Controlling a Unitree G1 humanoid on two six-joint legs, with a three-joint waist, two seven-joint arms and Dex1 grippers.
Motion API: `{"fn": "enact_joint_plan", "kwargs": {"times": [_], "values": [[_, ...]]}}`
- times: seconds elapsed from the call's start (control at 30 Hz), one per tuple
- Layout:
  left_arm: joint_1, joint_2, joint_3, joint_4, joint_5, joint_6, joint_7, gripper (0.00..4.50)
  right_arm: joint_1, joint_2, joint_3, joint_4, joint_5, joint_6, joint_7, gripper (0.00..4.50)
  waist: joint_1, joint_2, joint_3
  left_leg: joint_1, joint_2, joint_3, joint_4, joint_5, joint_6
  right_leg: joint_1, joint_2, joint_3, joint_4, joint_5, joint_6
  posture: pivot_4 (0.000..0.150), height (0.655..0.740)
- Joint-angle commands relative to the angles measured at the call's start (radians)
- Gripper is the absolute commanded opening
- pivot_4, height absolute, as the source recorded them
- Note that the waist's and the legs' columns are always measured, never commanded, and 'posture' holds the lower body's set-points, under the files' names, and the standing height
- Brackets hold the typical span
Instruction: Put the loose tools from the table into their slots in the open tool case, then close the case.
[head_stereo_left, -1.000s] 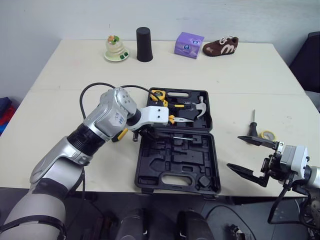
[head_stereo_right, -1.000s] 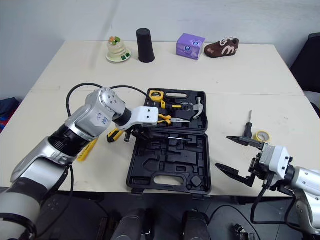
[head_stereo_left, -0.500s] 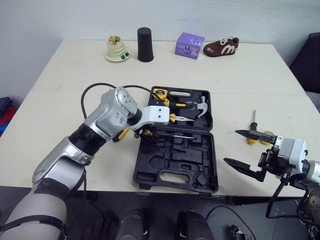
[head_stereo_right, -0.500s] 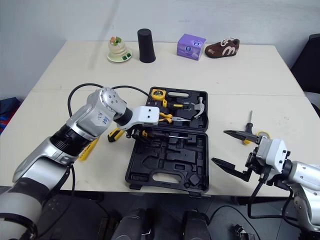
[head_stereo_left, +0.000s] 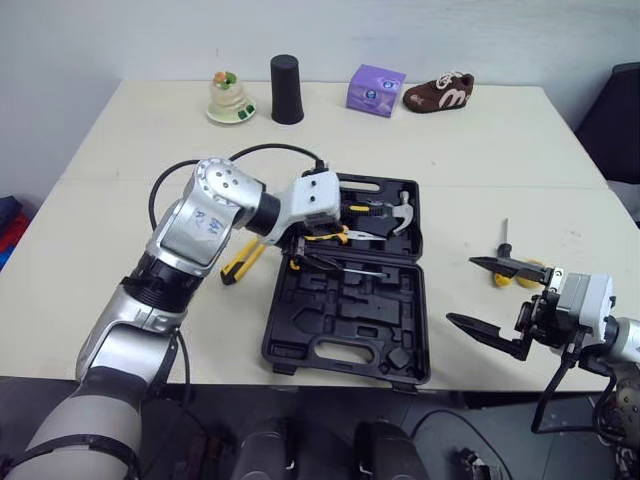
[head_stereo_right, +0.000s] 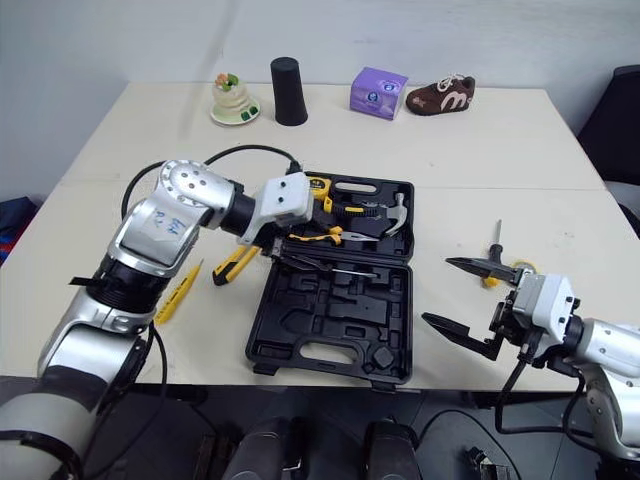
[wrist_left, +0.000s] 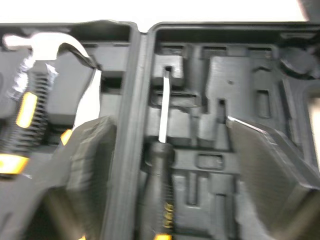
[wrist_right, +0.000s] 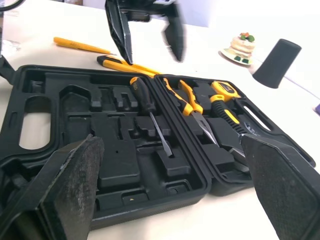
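The open black tool case (head_stereo_left: 345, 330) lies mid-table, holding a hammer (head_stereo_left: 400, 212), pliers (head_stereo_left: 325, 237) and a tape measure (head_stereo_right: 318, 185). A black-handled screwdriver (wrist_left: 161, 150) rests in the case's front half near the hinge. My left gripper (head_stereo_left: 305, 252) hovers open just above its handle, one finger to each side. Left of the case, a yellow-black utility knife (head_stereo_left: 240, 262) and a yellow tester pen (head_stereo_right: 180, 292) lie loose. A second screwdriver (head_stereo_left: 506, 240) and a yellow tape roll (head_stereo_left: 530, 272) lie to the right. My right gripper (head_stereo_left: 462, 291) stands open near that roll.
Along the far edge stand a cake figurine (head_stereo_left: 226, 96), a black cup (head_stereo_left: 286, 75), a purple box (head_stereo_left: 375, 90) and a brown shoe (head_stereo_left: 440, 92). My left arm's black cable (head_stereo_left: 250, 155) loops over the table behind the case.
My left gripper has lifted and drawn back from the case's near half toward the hinge, leaving the screwdriver lying there. My right gripper shifted slightly toward the tape roll.
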Motion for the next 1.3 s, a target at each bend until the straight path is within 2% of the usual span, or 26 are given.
{"fn": "enact_joint_plan", "kwargs": {"times": [0.03, 0.1, 0.13, 0.2, 0.47, 0.83, 1.0, 1.3], "values": [[0.094, -0.050, 0.158, 0.032, -0.112, -0.112, 0.073, 2.21, 0.005, 0.004, -0.010, -0.034, 0.009, 0.004, -0.022, 4.50, 0.001, 0.000, 0.000, 0.000, 0.000, 0.000, 0.000, 0.000, 0.000, 0.000, 0.000, 0.000, 0.000, 0.000, 0.000, 0.150, 0.7400], [0.151, -0.059, 0.166, 0.042, -0.122, -0.161, 0.074, 1.31, 0.003, 0.006, -0.005, -0.034, 0.005, 0.002, -0.028, 4.50, 0.002, 0.000, 0.000, -0.001, 0.000, -0.001, 0.001, 0.000, 0.000, 0.000, 0.000, -0.001, 0.000, 0.000, 0.000, 0.150, 0.7400], [0.171, -0.057, 0.157, 0.036, -0.111, -0.177, 0.083, 0.72, 0.002, 0.007, -0.004, -0.036, 0.004, 0.003, -0.032, 4.50, 0.004, 0.000, 0.000, -0.001, 0.000, -0.001, 0.002, 0.000, 0.000, 0.001, 0.000, -0.001, 0.000, 0.000, 0.000, 0.150, 0.7400], [0.198, -0.066, 0.151, 0.031, -0.103, -0.187, 0.115, 0.04, 0.001, 0.009, -0.004, -0.038, 0.003, 0.002, -0.039, 4.50, 0.007, 0.000, 0.000, -0.001, -0.001, -0.002, 0.002, 0.000, 0.001, 0.001, -0.001, -0.002, 0.000, 0.000, 0.000, 0.150, 0.7400], [0.230, -0.144, 0.130, 0.117, -0.072, -0.172, 0.264, 0.04, -0.001, 0.017, 0.009, -0.037, -0.008, -0.002, -0.058, 4.50, 0.005, 0.000, 0.000, 0.000, -0.002, -0.002, 0.003, -0.002, 0.003, 0.003, -0.003, -0.003, 0.000, 0.000, 0.000, 0.150, 0.7400], [0.227, -0.169, 0.069, 0.190, -0.036, -0.166, 0.290, 0.04, 0.006, 0.008, 0.016, -0.095, -0.007, 0.037, -0.104, 4.50, 0.004, 0.000, 0.000, 0.000, -0.002, -0.002, 0.003, -0.002, 0.003, 0.003, -0.002, -0.004, 0.000, 0.000, 0.000, 0.150, 0.7400], [0.235, -0.169, 0.032, 0.164, -0.019, -0.151, 0.281, 0.04, 0.004, 0.005, 0.016, -0.096, -0.008, 0.046, -0.111, 4.50, 0.006, 0.000, 0.000, 0.000, -0.002, -0.002, 0.003, -0.002, 0.003, 0.004, -0.003, -0.004, -0.001, 0.000, 0.000, 0.150, 0.7400], [0.229, -0.177, -0.013, 0.243, 0.021, -0.018, 0.335, 0.04, 0.006, 0.020, 0.020, -0.065, -0.021, 0.023, -0.104, 4.50, 0.004, 0.000, -0.002, 0.003, -0.002, -0.004, 0.003, -0.002, 0.003, 0.008, -0.003, -0.005, -0.002, 0.000, 0.000, 0.150, 0.7400]]}}
